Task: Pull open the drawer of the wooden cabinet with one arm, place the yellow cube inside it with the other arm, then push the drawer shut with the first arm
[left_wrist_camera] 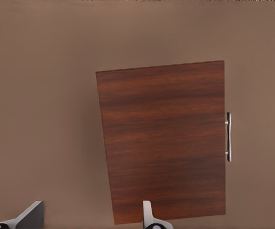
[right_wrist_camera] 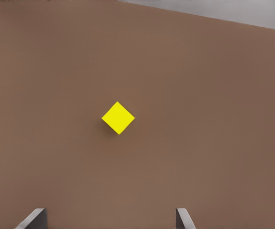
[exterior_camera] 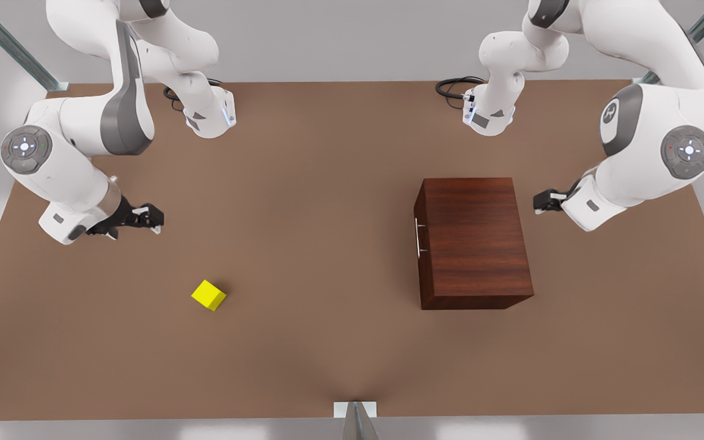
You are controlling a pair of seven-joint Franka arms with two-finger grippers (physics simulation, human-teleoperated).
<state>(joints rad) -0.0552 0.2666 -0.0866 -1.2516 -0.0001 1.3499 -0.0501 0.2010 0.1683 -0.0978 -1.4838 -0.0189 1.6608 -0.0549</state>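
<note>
The wooden cabinet stands on the table, toward the front view's right. Its drawer is shut, and the silver bar handle faces the front view's left. My left gripper hovers open near the cabinet's far right corner, touching nothing. The yellow cube lies alone on the table at the front view's left. My right gripper is open above the table, behind the cube and well apart from it.
Both arm bases sit at the table's back edge with black cables beside them. A metal bracket stands at the middle of the front edge. Bare brown table lies between cube and cabinet.
</note>
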